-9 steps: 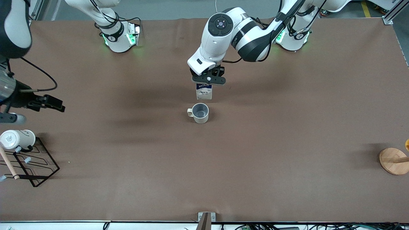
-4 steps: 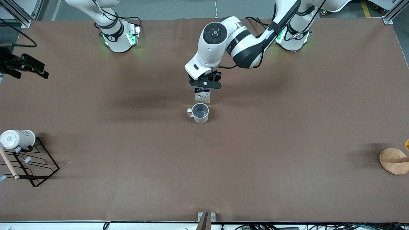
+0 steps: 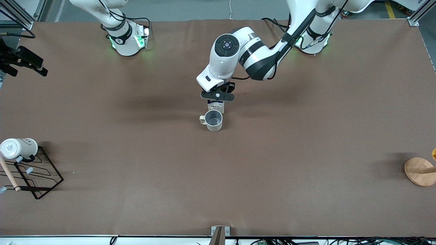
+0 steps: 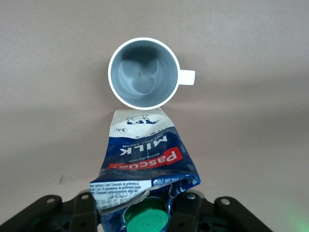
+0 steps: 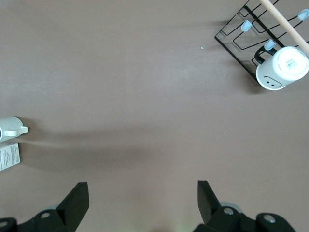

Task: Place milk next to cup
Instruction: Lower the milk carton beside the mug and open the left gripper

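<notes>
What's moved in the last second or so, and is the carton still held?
The left gripper has lowered the milk toward the table, ending just farther from the front camera than the cup; its fingers still clamp the carton's top. The right gripper, open, has pulled back toward the right arm's end of the table. The cup, white cup, wire rack and wooden stand stayed put.

The left arm is extended from its base toward the middle of the surface, its wrist bent downward. The left gripper (image 3: 217,98) is pointed straight down, and its fingers (image 4: 86,212) are closed against the sides of the milk (image 4: 145,159) near its top. The right arm is held raised at its own end of the surface, waiting. The right gripper (image 5: 142,200) is spread wide, and nothing is held between its fingers (image 5: 77,200).
</notes>
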### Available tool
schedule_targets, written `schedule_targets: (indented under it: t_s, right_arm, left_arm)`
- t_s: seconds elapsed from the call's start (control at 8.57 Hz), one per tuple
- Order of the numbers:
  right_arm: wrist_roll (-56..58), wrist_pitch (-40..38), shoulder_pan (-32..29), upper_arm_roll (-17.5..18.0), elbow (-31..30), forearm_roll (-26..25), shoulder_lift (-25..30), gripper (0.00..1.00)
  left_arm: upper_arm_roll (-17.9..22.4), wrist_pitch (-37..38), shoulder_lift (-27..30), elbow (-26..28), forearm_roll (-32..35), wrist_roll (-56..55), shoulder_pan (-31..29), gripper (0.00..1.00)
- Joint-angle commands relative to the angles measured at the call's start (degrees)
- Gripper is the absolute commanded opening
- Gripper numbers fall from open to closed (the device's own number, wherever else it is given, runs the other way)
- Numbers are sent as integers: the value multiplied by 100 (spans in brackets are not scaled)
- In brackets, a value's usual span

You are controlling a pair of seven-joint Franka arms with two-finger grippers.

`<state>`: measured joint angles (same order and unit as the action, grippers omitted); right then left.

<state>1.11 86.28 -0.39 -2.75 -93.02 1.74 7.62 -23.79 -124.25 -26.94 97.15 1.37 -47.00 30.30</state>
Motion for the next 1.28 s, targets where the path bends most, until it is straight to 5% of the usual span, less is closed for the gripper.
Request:
schedule_targets:
  t_s: [0.0, 0.47, 0.93, 1.17]
  right_arm:
    - [64, 116, -101, 81, 179, -155, -155, 99]
    - [3, 126, -110, 81, 170, -156, -225, 99]
    - [3, 143, -31, 99, 170, -252, -278, 99]
    - [3, 143, -31, 116, 170, -288, -287, 99]
  left_arm:
    - [5, -12, -127, -153, 162, -126, 46, 47]
    - [14, -12, -338, -337, 162, -240, 125, 50]
    - [23, -12, -338, -346, 162, -319, 161, 99]
    - [23, 75, -260, -485, 258, -485, 187, 100]
